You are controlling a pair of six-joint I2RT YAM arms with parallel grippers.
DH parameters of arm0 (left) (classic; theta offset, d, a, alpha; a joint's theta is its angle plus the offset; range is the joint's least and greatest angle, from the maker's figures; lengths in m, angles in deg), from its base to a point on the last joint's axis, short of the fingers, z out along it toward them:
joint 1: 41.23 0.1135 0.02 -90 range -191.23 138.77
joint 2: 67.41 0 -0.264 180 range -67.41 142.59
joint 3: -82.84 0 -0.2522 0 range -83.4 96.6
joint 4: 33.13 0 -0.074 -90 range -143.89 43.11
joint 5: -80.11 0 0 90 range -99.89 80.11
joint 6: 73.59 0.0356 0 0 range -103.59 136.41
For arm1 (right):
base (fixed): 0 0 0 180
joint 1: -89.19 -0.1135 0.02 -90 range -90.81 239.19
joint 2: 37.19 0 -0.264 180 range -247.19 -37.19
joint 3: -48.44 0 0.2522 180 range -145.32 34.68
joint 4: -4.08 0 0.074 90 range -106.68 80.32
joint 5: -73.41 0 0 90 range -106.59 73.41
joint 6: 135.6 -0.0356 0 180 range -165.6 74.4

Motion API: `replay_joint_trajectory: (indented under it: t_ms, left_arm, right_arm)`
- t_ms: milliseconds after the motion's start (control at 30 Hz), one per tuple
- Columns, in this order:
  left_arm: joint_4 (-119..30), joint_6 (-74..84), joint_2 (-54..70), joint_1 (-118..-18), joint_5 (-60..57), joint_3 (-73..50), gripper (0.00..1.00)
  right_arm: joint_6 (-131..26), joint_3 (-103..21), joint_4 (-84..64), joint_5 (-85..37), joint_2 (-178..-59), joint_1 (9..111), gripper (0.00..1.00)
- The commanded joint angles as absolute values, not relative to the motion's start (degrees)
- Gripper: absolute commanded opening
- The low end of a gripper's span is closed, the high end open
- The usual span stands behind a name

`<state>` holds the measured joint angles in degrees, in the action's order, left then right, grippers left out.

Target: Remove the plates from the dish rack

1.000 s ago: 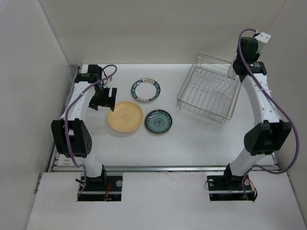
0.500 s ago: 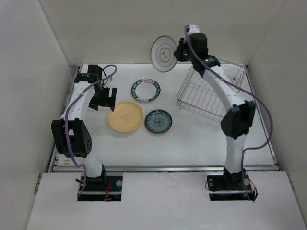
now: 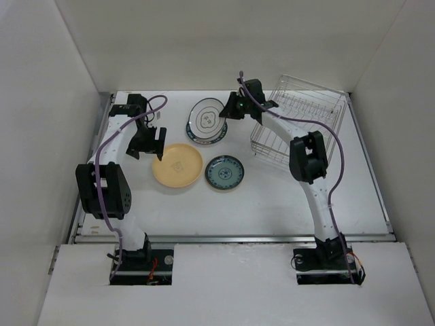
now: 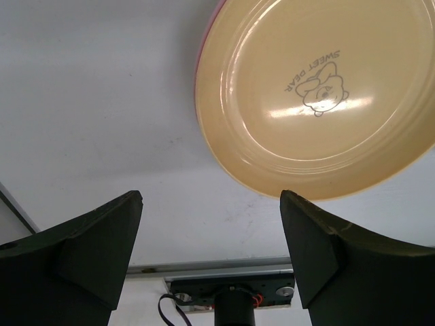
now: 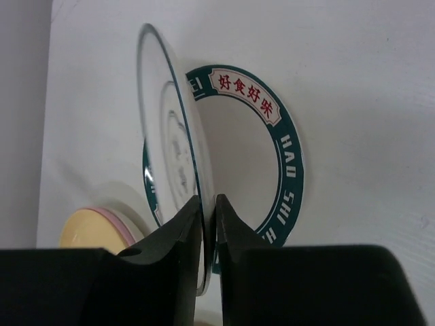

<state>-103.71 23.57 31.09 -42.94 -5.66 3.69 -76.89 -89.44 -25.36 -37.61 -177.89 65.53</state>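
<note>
My right gripper [image 3: 228, 112] [image 5: 207, 200] is shut on the rim of a white plate with grey rings [image 3: 206, 117] [image 5: 170, 149]. The plate is held tilted just over the blue-rimmed plate [image 3: 211, 136] [image 5: 289, 159] lying on the table. The silver wire dish rack [image 3: 299, 125] stands at the back right, behind the right arm. A yellow-orange plate [image 3: 177, 165] [image 4: 319, 95] lies on a pink one whose rim [image 4: 202, 58] peeks out. Just left of it my left gripper [image 3: 146, 141] [image 4: 211, 204] hangs open and empty. A small teal plate [image 3: 225, 172] lies beside the yellow one.
White walls enclose the table on the left, back and right. A metal rail [image 3: 231, 238] runs along the near edge, with both arm bases in front of it. The right arm's forearm stretches from the rack's front right corner towards the plates.
The right arm lifted the grey-ringed plate away from the rack, swung it left and lowered it over the blue-rimmed plate. The left arm stayed almost still.
</note>
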Motion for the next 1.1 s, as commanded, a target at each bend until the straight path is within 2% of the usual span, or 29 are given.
replay_joint_trajectory:
  t_ms: [0, 100, 133, 233, 533, 833, 1067]
  left_arm:
    - [-104.5, 23.3, 30.9, -42.6, -5.7, 3.7, 0.80]
    - [-104.5, 23.3, 30.9, -42.6, -5.7, 3.7, 0.80]
    - [-104.5, 23.3, 30.9, -42.6, -5.7, 3.7, 0.80]
    - [-104.5, 23.3, 30.9, -42.6, -5.7, 3.7, 0.80]
    - [-105.1, 23.3, 30.9, -42.6, -5.1, 3.7, 0.80]
    - [-105.6, 23.3, 29.8, -42.6, -5.1, 3.7, 0.80]
    - [-106.1, 23.3, 30.8, -42.6, -4.6, 4.2, 0.80]
  right_arm:
    - [-80.7, -94.3, -19.8, -38.5, -178.2, 65.4, 0.22]
    - [-80.7, -94.3, -22.1, -35.9, -178.8, 65.4, 0.38]
    - [-80.7, -94.9, -23.3, -35.4, -178.8, 65.4, 0.51]
    - [-78.1, -96.1, -27.1, -36.5, -178.2, 65.9, 0.63]
    - [-69.9, -95.8, -39.2, -27.4, -169.8, 65.9, 0.69]
    - [-69.9, -97.5, -41.7, -32.3, -174.0, 64.8, 0.69]
    - [-69.9, -98.0, -42.3, -26.3, -174.6, 64.8, 0.69]
